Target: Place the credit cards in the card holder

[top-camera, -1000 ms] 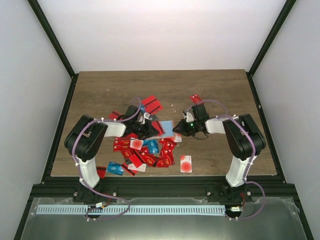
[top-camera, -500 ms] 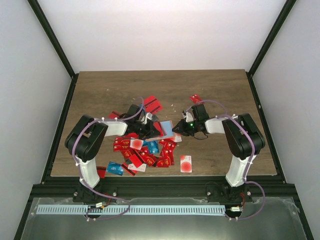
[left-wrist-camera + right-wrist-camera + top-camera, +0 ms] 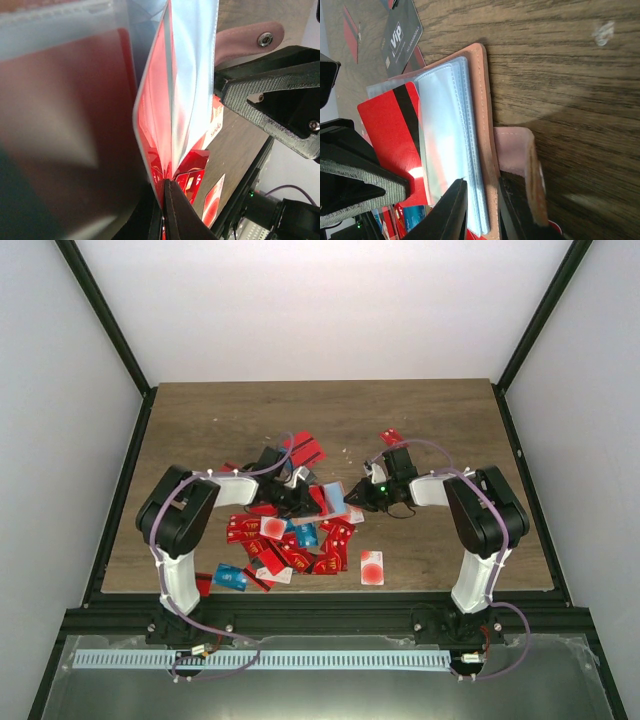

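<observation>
My right gripper (image 3: 482, 189) pinches the open card holder (image 3: 481, 90) by one end, with the tan cover and clear sleeves (image 3: 450, 115) between its fingers. The holder lies near the middle of the table (image 3: 440, 410). My left gripper (image 3: 162, 192) is pressed together on a red card (image 3: 385, 125) (black stripe up), whose far edge sits among the sleeves. Most of the other credit cards (image 3: 295, 545) lie heaped towards the table's near edge.
</observation>
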Motion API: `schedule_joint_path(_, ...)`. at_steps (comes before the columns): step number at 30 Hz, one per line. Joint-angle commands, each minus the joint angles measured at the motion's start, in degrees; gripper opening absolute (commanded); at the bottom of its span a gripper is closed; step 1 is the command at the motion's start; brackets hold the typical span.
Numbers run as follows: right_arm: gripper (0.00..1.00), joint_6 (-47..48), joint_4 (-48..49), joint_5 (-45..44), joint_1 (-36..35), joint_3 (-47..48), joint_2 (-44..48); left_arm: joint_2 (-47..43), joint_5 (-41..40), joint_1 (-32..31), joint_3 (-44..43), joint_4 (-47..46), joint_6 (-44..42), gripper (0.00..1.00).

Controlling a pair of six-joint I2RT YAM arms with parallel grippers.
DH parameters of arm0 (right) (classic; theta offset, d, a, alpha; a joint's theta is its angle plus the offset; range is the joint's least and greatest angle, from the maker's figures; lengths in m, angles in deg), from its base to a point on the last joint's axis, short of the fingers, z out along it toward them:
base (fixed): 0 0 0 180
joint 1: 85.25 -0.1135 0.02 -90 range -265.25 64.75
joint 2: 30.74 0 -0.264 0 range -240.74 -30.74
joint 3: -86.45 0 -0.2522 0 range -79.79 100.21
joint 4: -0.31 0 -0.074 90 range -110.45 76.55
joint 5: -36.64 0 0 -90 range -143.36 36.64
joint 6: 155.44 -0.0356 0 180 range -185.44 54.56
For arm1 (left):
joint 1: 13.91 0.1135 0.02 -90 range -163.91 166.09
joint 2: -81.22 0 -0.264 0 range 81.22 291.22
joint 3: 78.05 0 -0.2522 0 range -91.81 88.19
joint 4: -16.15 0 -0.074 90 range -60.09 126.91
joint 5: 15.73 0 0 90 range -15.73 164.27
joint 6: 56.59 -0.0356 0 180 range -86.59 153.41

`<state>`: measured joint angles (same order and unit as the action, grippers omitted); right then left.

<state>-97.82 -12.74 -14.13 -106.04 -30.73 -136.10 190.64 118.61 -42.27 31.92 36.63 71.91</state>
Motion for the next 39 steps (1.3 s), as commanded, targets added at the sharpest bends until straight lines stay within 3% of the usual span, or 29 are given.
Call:
schedule_joint_path(1, 0.19, 0.5, -0.4, -0.4, -0.5, 1.1, -1.2, 2.2, 2.1, -0.1, 0.4, 4.2, -2.0, 0.04)
schedule_joint_path(13, 0.19, 0.2, 0.4, -0.6, -0.5, 0.6, -1.6, -3.8, -1.5, 1.6, 9.4, -4.4, 9.6, 0.04)
schedule_joint_path(27, 0.23, 4.6, 1.2, 2.2, -0.6, 2.9, 2.7, -4.4, -2.8, 1.6, 9.3, -2.6, 10.2, 0.04)
schedule_joint_path(39, 0.32, 8.2, -6.4, -4.0, -3.8, 13.6, -4.7, -3.2, -2.0, 1.4, 9.4, -1.6, 7.7, 0.04)
